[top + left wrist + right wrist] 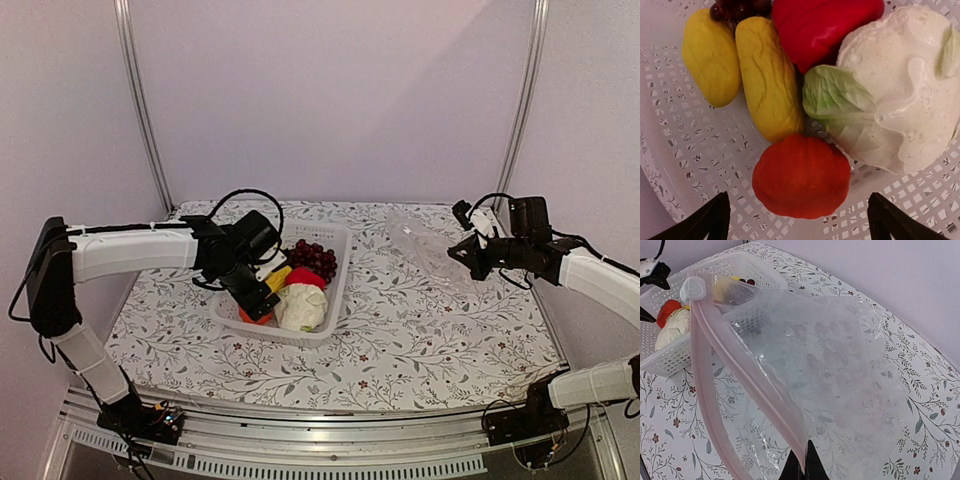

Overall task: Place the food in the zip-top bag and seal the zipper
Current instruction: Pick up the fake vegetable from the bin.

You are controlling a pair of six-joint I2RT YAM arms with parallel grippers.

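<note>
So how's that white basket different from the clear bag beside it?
The white basket is stiff and perforated; the clear bag is soft and crinkly. The basket holds all the food; the bag looks empty. The basket is ungripped, while the right fingers pinch the bag's mouth edge. The basket rests on the flowered table; the bag is held up over it.

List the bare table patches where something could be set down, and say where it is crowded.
Bare table runs along the near edge before the basket, and between basket and bag. Crowded: the basket, packed with food.
</note>
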